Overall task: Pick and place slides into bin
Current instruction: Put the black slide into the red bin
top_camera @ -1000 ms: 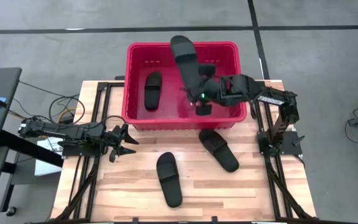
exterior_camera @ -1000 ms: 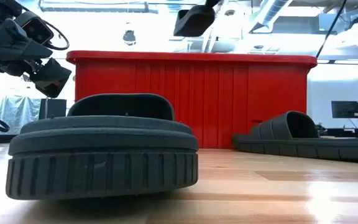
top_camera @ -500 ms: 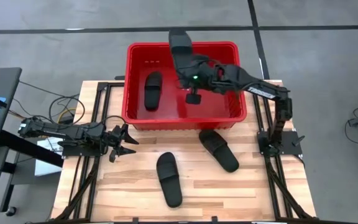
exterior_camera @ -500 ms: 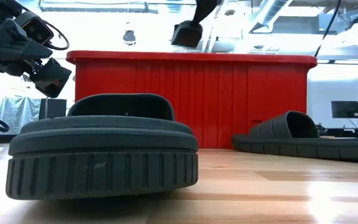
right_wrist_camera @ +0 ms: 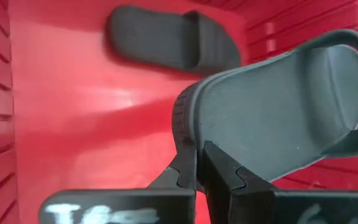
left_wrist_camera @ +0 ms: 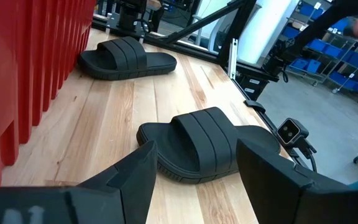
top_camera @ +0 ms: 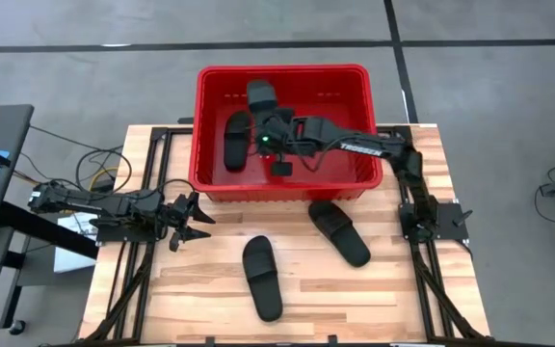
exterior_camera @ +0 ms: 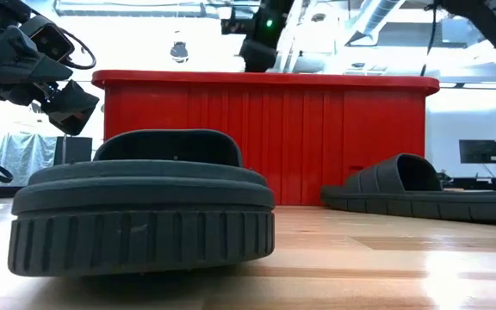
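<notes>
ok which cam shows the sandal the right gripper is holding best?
The right wrist view: the held sandal fills the picture, its edge pinched in the right gripper above the bin floor. The high view shows it small over the bin. The low view shows only the arm above the rim; the left wrist view misses it.

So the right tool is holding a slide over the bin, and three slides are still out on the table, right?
Not quite. The high view shows only two slides on the table: one and another. A third already lies in the bin. The right tool does hold a slide over it.
</notes>
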`<action>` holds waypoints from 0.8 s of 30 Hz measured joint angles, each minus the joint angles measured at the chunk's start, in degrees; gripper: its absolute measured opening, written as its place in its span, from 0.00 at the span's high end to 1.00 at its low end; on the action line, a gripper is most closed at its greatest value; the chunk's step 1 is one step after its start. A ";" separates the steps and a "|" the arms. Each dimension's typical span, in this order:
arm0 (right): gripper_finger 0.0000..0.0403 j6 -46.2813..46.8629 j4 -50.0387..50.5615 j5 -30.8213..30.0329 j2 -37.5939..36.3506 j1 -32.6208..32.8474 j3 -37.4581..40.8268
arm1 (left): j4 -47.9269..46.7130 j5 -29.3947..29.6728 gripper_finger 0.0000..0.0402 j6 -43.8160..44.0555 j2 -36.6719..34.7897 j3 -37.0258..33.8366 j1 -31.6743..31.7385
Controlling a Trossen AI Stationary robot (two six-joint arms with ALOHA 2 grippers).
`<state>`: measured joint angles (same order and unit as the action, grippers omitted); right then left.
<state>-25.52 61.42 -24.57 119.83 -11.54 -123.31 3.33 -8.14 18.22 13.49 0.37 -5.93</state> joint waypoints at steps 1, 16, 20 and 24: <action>1.00 0.00 -0.20 0.38 0.70 -0.12 0.00 | 0.00 -0.01 0.48 0.00 0.00 0.00 0.01; 1.00 0.97 -2.13 2.58 9.62 -1.64 -0.06 | 0.01 0.00 0.48 0.01 -0.01 0.00 0.00; 1.00 1.72 -3.43 4.12 11.36 -2.13 -0.10 | 0.00 0.00 0.47 0.00 -0.02 0.00 0.00; 1.00 2.39 -4.25 4.76 12.66 -2.83 -0.07 | 0.02 0.00 0.47 0.02 0.00 0.00 0.01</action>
<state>-23.13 57.16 -19.81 132.49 -14.37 -123.37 3.36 -8.14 18.24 13.50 0.36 -5.92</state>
